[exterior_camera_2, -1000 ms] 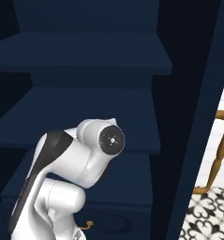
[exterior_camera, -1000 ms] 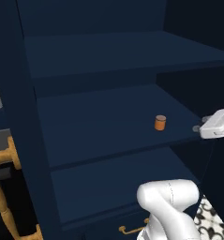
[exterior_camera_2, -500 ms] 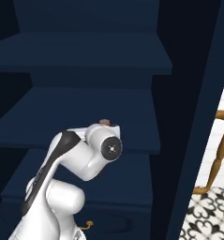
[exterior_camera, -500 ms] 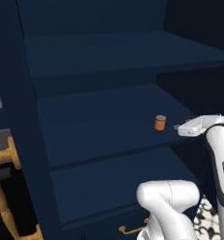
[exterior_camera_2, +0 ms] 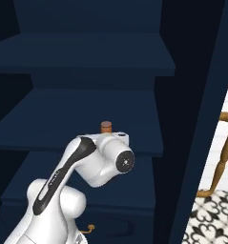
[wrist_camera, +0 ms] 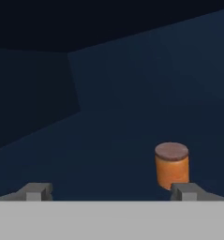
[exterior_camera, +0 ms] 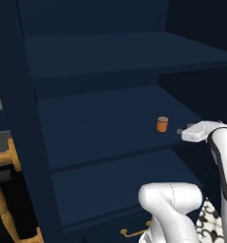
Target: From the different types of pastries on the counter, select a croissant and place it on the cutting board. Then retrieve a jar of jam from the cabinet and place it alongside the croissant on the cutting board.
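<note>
- Arm has swung in from the right of the left base view since a second ago; jar of jam (exterior_camera: 162,124) has not moved.
- Gripper (wrist_camera: 111,191) is wide open, holding nothing, level with the middle shelf (exterior_camera: 105,123) of the cabinet (exterior_camera: 20,95).
- Jar stands upright near that shelf's right edge, toward the front, just beyond the fingertips (wrist_camera: 183,190); no contact.
- In the hand view it sits just above the right fingertip.
- Right base view: jar lid (exterior_camera_2: 106,126) peeks over the wrist.

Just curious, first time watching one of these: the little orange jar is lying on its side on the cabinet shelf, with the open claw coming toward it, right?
Not quite. The jar of jam stands upright on the cabinet shelf, lid on top, as the hand view shows. The rest holds: the gripper is open and near it.
</note>
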{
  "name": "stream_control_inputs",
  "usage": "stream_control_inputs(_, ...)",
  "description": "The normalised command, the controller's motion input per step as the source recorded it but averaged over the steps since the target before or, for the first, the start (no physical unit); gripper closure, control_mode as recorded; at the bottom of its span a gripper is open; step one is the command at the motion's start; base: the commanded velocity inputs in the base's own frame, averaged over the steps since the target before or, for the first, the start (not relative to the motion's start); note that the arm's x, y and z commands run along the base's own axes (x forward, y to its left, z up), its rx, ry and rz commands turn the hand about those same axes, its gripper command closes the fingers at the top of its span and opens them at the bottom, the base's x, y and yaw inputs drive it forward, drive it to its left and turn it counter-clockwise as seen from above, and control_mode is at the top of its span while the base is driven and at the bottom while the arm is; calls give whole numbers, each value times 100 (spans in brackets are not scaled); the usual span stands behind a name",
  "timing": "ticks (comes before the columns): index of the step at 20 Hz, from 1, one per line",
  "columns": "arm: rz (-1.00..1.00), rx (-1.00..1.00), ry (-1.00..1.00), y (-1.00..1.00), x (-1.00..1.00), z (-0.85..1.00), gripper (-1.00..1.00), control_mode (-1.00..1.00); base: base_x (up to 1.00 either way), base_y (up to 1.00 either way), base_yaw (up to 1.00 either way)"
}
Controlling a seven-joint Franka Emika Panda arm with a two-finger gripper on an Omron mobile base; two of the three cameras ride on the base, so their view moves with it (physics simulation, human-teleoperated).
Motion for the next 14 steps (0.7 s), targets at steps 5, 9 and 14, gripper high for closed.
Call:
stream_control_inputs(5, 3, 2, -1, -2, 31, -4, -100, -100, 0, 0, 0)
stream_control_inputs(9, 6, 1, -10, -9, 18, -46, -100, -100, 0, 0, 0)
stream_control_inputs(14, 5, 1, -6, -10, 19, -30, -100, -100, 0, 0, 0)
